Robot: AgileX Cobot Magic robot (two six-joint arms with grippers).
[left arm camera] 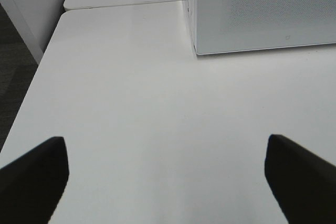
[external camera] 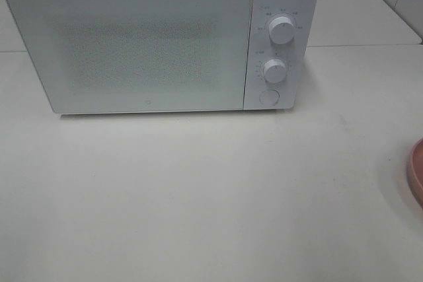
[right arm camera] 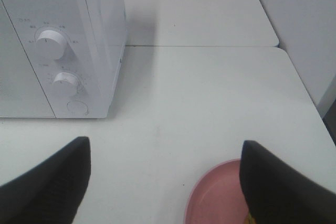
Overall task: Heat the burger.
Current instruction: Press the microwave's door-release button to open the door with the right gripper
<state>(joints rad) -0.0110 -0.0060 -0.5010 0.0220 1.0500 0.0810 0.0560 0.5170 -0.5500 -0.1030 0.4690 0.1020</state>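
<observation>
The burger itself is not clearly in view. Only a tiny yellow-brown sliver [right arm camera: 250,217] shows on the pink plate [right arm camera: 218,198], against one of my right fingers, and I cannot tell what it is. The white microwave [external camera: 132,44] stands at the back of the table with its door shut. My left gripper [left arm camera: 165,182] is open over bare table in front of the microwave's left corner [left arm camera: 262,19]. My right gripper [right arm camera: 165,187] is open too, low above the table near the plate, with nothing between its fingers. Neither gripper shows in the exterior high view.
The microwave's panel carries two white knobs [external camera: 282,30] [external camera: 274,70] and a round button [external camera: 269,96]. The plate's rim [external camera: 416,171] shows at the right edge of the white table [external camera: 198,196]. A seam crosses the table behind the microwave [right arm camera: 199,46].
</observation>
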